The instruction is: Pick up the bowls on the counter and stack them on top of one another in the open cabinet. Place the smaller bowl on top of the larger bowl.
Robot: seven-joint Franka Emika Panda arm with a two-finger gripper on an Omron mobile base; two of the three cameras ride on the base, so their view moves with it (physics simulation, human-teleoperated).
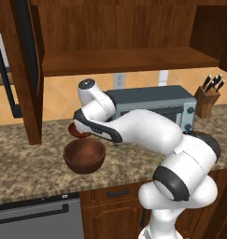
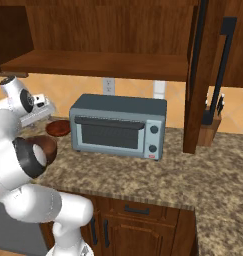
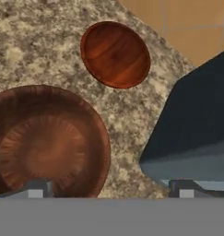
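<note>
On the speckled granite counter (image 1: pixel 21 158) sit two bowls. Beside them stands one grey toaster oven (image 2: pixel 118 125), and farther along is one knife block (image 1: pixel 207 100). The larger bowl (image 1: pixel 84 156) is wide, deep and dark brown with a thick rim. It rests near the counter's front edge. The smaller bowl (image 3: pixel 115 54) is shallow and redder, lying just behind it, close to the oven but apart from it. From the left base camera, the white arm covers most of the small bowl. From the right base camera, the arm hides part of the big bowl. Above, the open wooden cabinet (image 1: pixel 129 60) has one plank shelf. The gripper (image 3: pixel 111 189) hangs over the counter between the big bowl and the oven. Its two fingertips are spread wide apart, holding nothing, with only their tips showing.
</note>
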